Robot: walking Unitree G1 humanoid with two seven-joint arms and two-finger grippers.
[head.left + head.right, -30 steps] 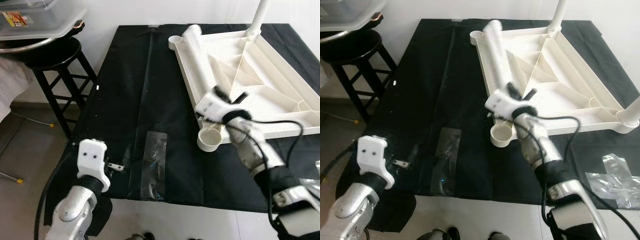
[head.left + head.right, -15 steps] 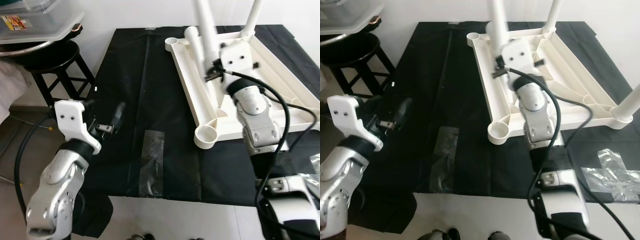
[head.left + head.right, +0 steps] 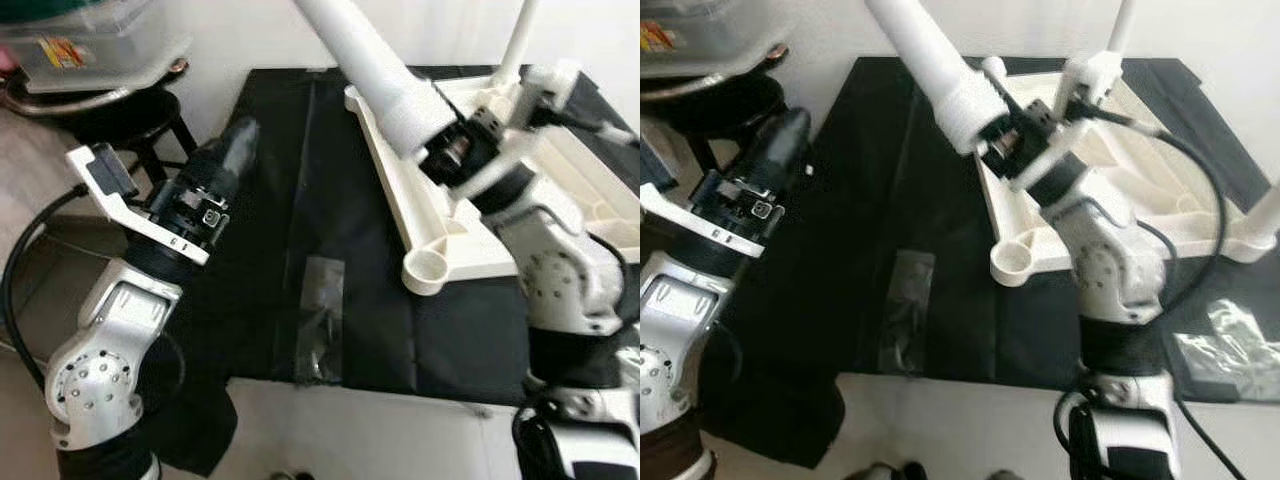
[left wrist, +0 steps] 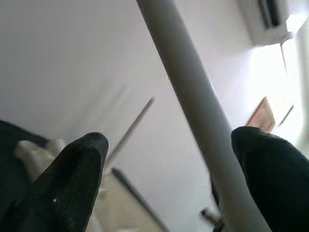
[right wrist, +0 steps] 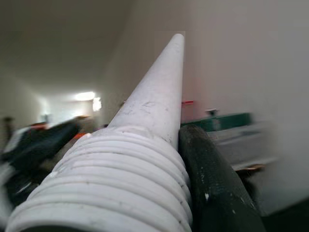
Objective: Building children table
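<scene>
The white table top [image 3: 392, 190] lies upside down on a black cloth [image 3: 270, 200]. Its near corner socket [image 3: 428, 270] stands open. My right gripper [image 3: 450, 150] is shut on a white table leg [image 3: 375, 70] near its ribbed screw end [image 5: 106, 183], one black finger [image 5: 217, 188] pressed along it. The leg is in the air above the table top's left rim and slants up toward the far left. My left gripper [image 3: 235, 150] is raised to the left of the leg, open, its fingertips [image 4: 72, 179] spread wide with the leg [image 4: 193, 106] beyond them.
A black stool [image 3: 120, 110] carrying a clear plastic box [image 3: 90, 45] stands at the far left. A clear plastic bag [image 3: 320, 320] lies on the cloth near its front edge. Fitted legs rise at the far corner [image 3: 520, 40] and the right corner [image 3: 1268, 210].
My right gripper has lifted the leg off the table top and tipped it up toward the far left. The left arm has risen from the cloth's front edge toward the leg. The camera shifted.
</scene>
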